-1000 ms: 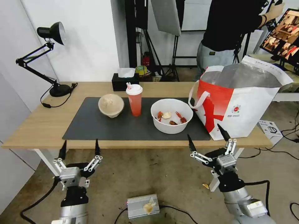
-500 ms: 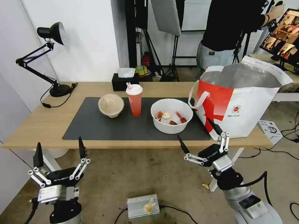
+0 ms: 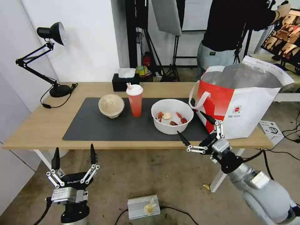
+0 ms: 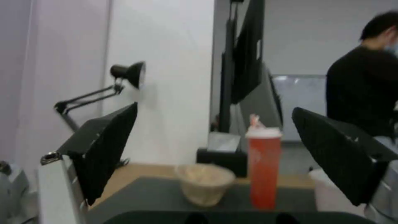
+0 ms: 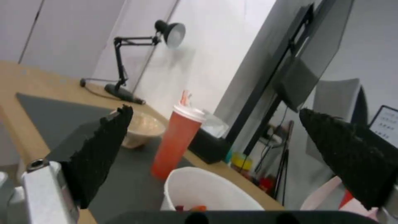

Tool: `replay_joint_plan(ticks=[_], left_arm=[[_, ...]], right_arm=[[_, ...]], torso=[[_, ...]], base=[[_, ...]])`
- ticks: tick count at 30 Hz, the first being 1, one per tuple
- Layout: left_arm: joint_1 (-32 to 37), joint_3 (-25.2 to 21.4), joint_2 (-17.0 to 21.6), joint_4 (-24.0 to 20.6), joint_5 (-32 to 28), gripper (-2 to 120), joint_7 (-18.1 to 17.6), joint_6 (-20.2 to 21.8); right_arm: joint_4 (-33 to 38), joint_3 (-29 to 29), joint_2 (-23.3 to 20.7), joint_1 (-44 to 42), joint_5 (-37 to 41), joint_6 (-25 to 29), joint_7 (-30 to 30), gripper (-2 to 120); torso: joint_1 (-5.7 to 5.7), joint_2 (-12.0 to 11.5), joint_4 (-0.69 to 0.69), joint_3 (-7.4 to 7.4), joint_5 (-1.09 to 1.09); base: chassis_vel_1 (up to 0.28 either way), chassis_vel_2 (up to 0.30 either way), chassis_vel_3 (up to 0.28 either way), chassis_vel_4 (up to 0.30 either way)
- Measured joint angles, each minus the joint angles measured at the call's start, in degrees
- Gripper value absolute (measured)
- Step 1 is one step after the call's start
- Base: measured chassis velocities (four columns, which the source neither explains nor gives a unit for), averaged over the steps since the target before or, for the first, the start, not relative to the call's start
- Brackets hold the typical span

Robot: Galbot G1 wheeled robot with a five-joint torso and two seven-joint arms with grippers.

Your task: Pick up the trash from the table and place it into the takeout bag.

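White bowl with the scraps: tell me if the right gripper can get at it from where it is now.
Probably yes. The right gripper, jaws open, hangs at the table's near edge just short of the white bowl, with nothing between them.

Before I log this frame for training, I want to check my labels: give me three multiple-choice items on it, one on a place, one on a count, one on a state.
1. Where does the red drink cup stand?
A. Between the beige lidded bowl and the white bowl
B. Inside the takeout bag
C. Beside the lamp

2. How many trash items are on the dark mat?
A. One
B. Two
C. Three

3. How is the right gripper?
A. Shut on the cup
B. Open, holding nothing, near the white bowl
C. Inside the bag

Answers: 1 A, the cup stands midway in the row. 2 C, two bowls and the cup. 3 B, fingers spread, nothing between.
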Motion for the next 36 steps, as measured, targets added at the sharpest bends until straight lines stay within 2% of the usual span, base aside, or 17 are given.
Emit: replay_joint_plan(ticks=[2,6,8,11,15,25,36], left_arm=[[0.0,0.0,0.0,0.0,-0.03,100,0.02,0.0],[-0.02,1.97,0.79,3.28,-2.78,100,2.93,1.53],[-0.06,2.14,0.79,3.77,-2.95,100,3.23,1.69],[-0.12,2.24,0.65,4.4,-3.02,100,3.49,1.82],[-0.09,2.34,0.49,4.53,-2.97,100,3.75,1.82],[0.41,2.44,-0.04,4.27,-2.84,100,4.3,1.63],[0.51,2.05,-0.05,4.06,-2.79,100,4.73,1.41]], right_arm=[[-0.16,0.01,-0.58,0.33,0.59,-0.55,-0.03,100],[-1.05,-0.95,-3.97,3.47,3.12,-4.15,-0.44,100],[-1.4,-1.32,-5.11,4.68,3.85,-5.14,-0.73,100],[-3.06,-2.43,-8.45,8.6,7.17,-8.01,-4.28,100],[-4.42,-4.44,-10.56,12.07,9.36,-10.24,-5.94,100],[-8.23,-10.24,-12.99,20.66,10.46,-13.16,-10.35,100],[-12.65,-14.99,-15.25,30.5,10.19,-15.81,-18.63,100]], torso=[[0.0,0.0,-0.01,0.0,0.02],[0.0,0.0,-0.01,0.0,-0.02],[0.0,0.0,-0.01,0.0,0.03],[0.0,0.0,0.0,0.0,0.0],[0.0,0.0,0.0,0.0,0.0],[0.0,0.0,0.0,0.0,0.01],[0.0,0.0,-0.01,0.0,0.0]], base=[[0.0,0.0,0.0,0.0],[0.0,0.0,0.0,0.0],[0.0,0.0,0.0,0.0],[0.0,0.0,0.0,0.0],[0.0,0.0,0.0,0.0],[0.0,0.0,0.0,0.0],[0.0,0.0,0.0,0.0]])
